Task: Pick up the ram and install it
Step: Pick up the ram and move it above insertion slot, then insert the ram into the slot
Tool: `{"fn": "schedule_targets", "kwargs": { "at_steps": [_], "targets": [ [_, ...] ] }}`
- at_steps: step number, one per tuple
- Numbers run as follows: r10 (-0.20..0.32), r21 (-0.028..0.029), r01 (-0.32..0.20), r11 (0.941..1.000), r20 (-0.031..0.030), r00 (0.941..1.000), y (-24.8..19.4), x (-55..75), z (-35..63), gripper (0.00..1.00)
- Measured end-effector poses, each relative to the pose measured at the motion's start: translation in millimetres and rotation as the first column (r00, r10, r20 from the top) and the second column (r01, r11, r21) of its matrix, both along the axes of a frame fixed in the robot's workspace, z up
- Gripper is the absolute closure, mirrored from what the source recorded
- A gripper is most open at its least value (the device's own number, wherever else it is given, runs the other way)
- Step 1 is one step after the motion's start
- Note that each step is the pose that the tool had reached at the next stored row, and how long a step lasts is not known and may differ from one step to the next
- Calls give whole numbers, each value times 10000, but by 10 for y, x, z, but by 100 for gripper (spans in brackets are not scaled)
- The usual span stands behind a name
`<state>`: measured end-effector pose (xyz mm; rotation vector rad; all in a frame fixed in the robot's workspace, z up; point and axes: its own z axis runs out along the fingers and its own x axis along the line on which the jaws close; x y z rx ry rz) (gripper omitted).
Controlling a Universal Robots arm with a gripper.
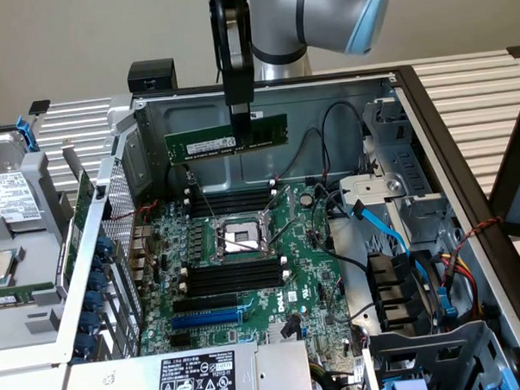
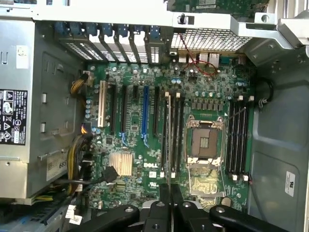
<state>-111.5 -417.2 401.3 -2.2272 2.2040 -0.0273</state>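
The ram [image 1: 197, 146] is a long green stick with a white label. It hangs level in the air above the back part of the motherboard [image 1: 306, 271], inside the open computer case. My gripper [image 1: 240, 125] comes straight down and is shut on the stick's upper edge near its middle. The wrist view shows the ram [image 2: 168, 145] edge-on as a thin line running out from my gripper [image 2: 171, 191], lying over the black memory slots [image 2: 176, 135] beside the CPU socket [image 2: 205, 140]. The stick is well above the board and touches no slot.
Black memory slots lie on both sides of the CPU socket [image 1: 240, 239], one set [image 1: 229, 278] in front of it and another [image 1: 234, 200] behind. A blue expansion slot [image 1: 209, 318] lies nearer the front. Loose cables [image 1: 391, 241] and a drive cage [image 1: 420, 300] fill the exterior view's right; the power supply [image 1: 195, 379] is at the front.
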Motion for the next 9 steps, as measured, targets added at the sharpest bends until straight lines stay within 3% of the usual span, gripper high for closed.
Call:
{"fn": "schedule_targets", "kwargs": {
  "at_steps": [2, 6, 9],
  "targets": [
    [-6, 2, 6, 10000, -9, 10000, 34, 10, -33, 87],
    [-23, 2, 23, 10000, -85, 10000, 87, 19, -82, 87],
    [-26, 1, 26, 10000, -104, 9999, 108, 22, -111, 87]
  ]
}}
